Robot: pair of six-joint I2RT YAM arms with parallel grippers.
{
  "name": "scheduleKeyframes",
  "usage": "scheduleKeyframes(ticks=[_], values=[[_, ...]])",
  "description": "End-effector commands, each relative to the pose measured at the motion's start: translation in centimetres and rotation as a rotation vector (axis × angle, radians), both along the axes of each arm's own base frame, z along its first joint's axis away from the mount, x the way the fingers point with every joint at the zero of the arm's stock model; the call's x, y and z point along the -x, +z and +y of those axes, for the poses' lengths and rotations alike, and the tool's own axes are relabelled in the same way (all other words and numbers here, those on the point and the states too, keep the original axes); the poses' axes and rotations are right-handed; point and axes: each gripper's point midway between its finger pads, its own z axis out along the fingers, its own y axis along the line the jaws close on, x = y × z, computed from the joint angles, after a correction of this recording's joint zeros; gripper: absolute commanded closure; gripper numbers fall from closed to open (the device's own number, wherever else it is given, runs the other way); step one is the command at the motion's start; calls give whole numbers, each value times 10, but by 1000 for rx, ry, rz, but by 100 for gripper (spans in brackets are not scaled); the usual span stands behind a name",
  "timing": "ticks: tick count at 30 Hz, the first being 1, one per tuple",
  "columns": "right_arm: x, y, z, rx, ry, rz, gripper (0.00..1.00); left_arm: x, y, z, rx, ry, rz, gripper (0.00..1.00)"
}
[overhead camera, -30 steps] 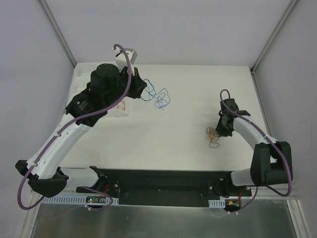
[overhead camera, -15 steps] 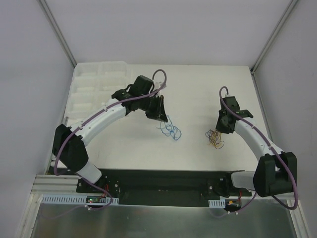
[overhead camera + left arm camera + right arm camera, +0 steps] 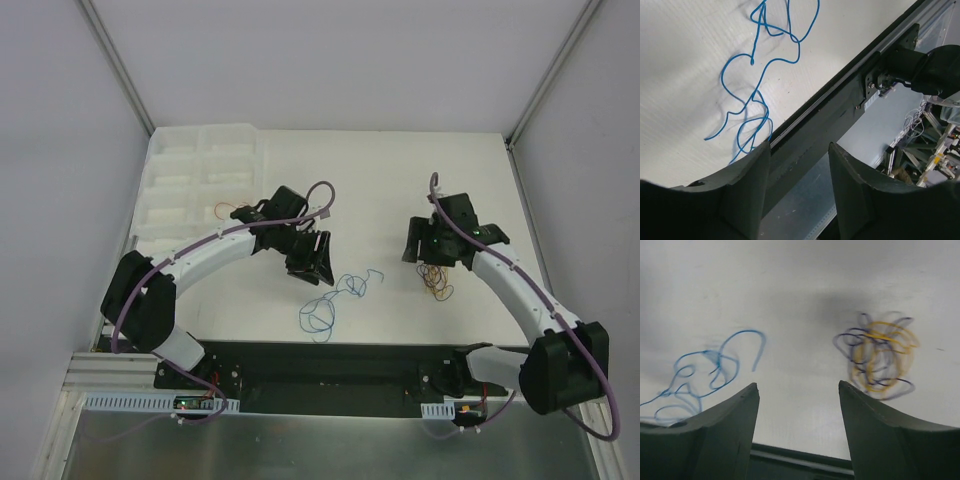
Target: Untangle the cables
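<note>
Cables (image 3: 318, 318) are lying loose on the white table (image 3: 400, 180) in the top view. The blue cable (image 3: 345, 288) is sprawling just past the tips of the left claw (image 3: 308, 264), on the side toward the right claw (image 3: 430, 258), and neither claw is touching it. A yellow and dark bundle (image 3: 435, 279) is sitting just beside the right claw's fingertips, toward the near edge. A red cable (image 3: 226, 210) is lying well behind the left claw, at the edge of the white compartment tray (image 3: 190, 165); whether it is inside a compartment cannot be told.

In the left wrist view, the left claw (image 3: 799, 147) is standing partly open with nothing between its fingers (image 3: 747, 185). The blue cable (image 3: 765, 65) is curling in open loops ahead of the claw and to its left, its nearest loop running close to the left finger. The black base rail (image 3: 840, 100) is crossing straight in front of the gap.

In the right wrist view, the right claw (image 3: 798, 386) is gaping wide and gripping nothing. The yellow and dark bundle (image 3: 880, 360), blurred, is resting ahead of its right finger (image 3: 880, 440), while the blue cable (image 3: 710, 370) is lying ahead of the left one, apart from the bundle.
</note>
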Motion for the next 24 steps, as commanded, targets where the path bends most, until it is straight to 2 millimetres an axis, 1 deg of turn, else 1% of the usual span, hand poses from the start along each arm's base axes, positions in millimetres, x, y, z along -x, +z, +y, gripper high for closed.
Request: scheduleKeyframes(ticks=[1,2,3,4,6,7,9,10,12,14,16,18,20,23,24], values=[[9,14,90,-327,303,53,32,6,9,1,36,-42,-32,46],[8,15,104,-400,323,59,32,4,8,0,29,-45,-27,41],[9,13,114,-455,318,89,35,2,6,-2,27,-47,-23,39],[7,10,121,-492,294,113,37,-1,5,-4,25,-47,-19,38],[5,-3,131,-527,227,200,45,-4,4,-9,26,-51,-5,39],[6,-9,136,-540,192,243,48,-5,3,-10,23,-50,0,39],[16,-21,150,-576,163,308,49,-8,0,-10,11,-44,-4,39],[21,-27,153,-584,116,334,49,-11,-2,-10,4,-43,-8,39],[27,-37,155,-587,68,351,49,-16,-4,-12,-5,-38,-18,37],[31,-45,155,-577,40,361,48,-21,-11,-16,-17,-37,-3,36],[30,-51,152,-566,7,363,50,-28,-23,-22,-32,-43,27,37],[29,-55,150,-555,-11,359,56,-34,-32,-30,-28,-61,58,39],[29,-58,148,-548,-20,351,67,-37,-42,-39,-16,-85,96,43],[29,-64,147,-539,-25,351,76,-38,-60,-42,-31,-105,135,46],[30,-67,146,-532,-23,355,79,-38,-63,-44,-28,-112,146,48]])
